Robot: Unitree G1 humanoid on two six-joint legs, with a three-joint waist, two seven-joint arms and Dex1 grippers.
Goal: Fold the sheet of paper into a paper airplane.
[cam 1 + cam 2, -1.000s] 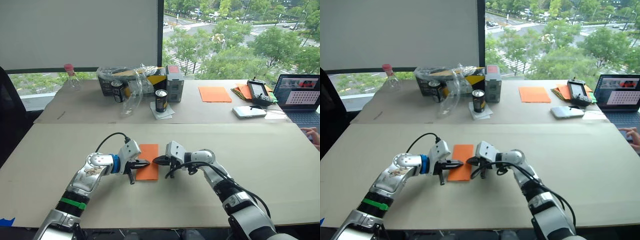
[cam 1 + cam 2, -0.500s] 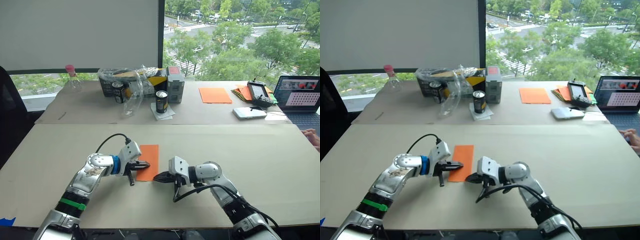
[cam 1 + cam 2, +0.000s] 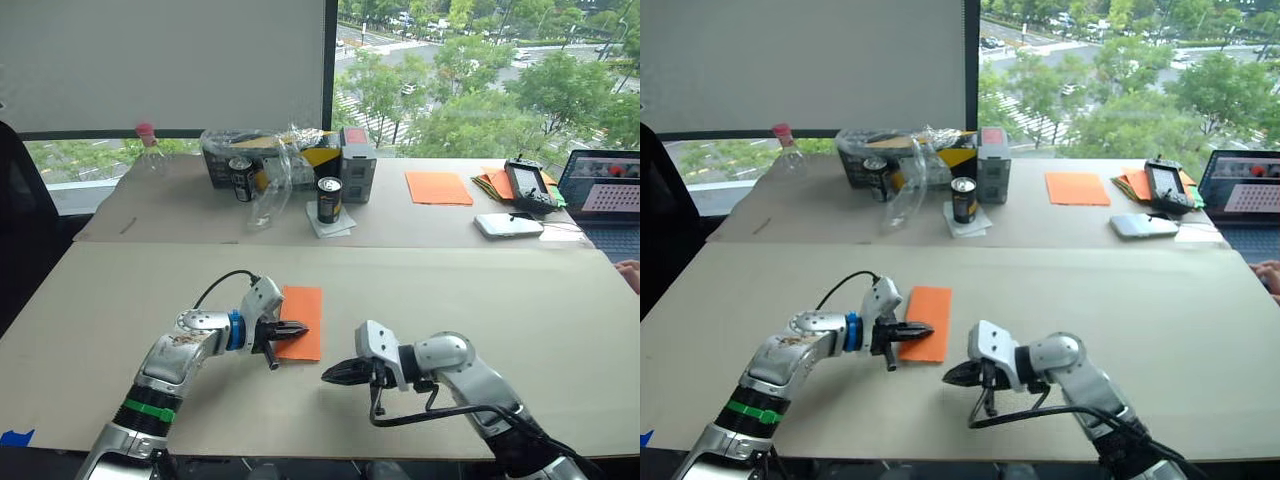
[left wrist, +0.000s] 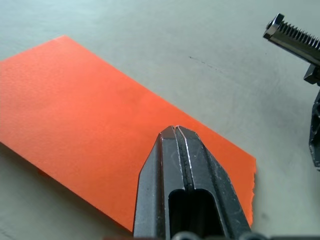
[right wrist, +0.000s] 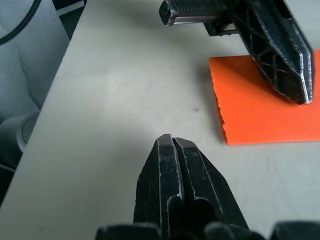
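Observation:
The sheet of paper [image 3: 303, 318] is a narrow bright-orange rectangle lying flat on the near table, with a ragged near end [image 4: 249, 185]. My left gripper [image 3: 300, 328] is shut, its tips resting on top of the sheet near that end [image 4: 175, 129]. My right gripper [image 3: 328, 376] is shut too and holds nothing. It hovers just above the table a short way nearer than the sheet and to its right, pointing left [image 5: 171, 138]. The right wrist view shows the left gripper's fingers [image 5: 280, 55] on the orange sheet [image 5: 260, 117]. The paper airplane is out of view.
The far table carries two cans [image 3: 329, 199], a crumpled plastic bag [image 3: 270, 170], a grey box [image 3: 356, 160], a smooth orange sheet [image 3: 438, 187], a pile of papers [image 3: 490, 183], a controller, a phone and a laptop [image 3: 612, 192]. A person's hand [image 3: 631, 271] shows at the right edge.
My right gripper has pulled off the sheet's right edge and moved toward the near edge of the table. The left gripper has stayed on the sheet. The camera has shifted slightly.

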